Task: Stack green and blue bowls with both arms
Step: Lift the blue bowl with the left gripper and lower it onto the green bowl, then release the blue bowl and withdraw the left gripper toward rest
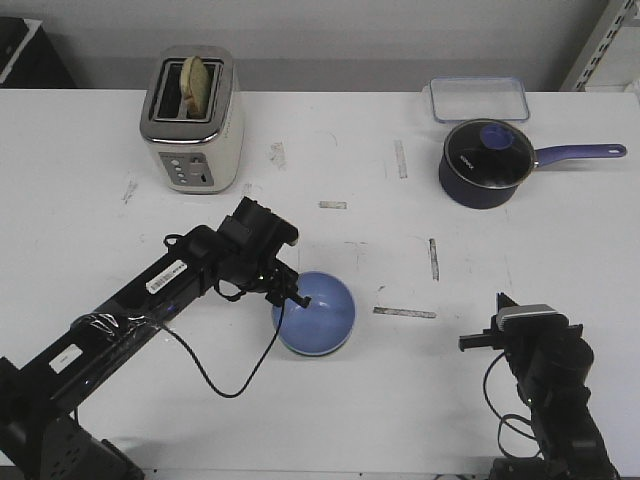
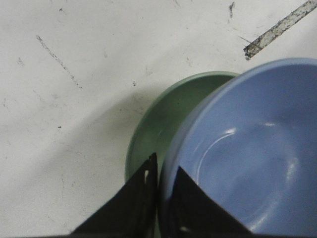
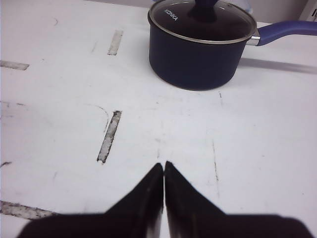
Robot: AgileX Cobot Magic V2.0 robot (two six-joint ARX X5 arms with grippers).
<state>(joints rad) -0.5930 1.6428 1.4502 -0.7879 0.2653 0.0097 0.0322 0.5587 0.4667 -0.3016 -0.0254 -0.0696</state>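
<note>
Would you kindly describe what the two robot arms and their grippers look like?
Both arms are black and jointed. The left arm carries white labels, clear wrap near its base and a looping black cable. The right arm has a silver-grey wrist block and black cables. The left gripper and right gripper have pointed, wedge-shaped black fingers.

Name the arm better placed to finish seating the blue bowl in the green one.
Left: its gripper is clamped on the blue bowl's rim, over the green bowl.

Periwinkle blue bowl (image 1: 316, 314) upright, nested over pale green bowl (image 2: 158, 124), table centre.
</note>
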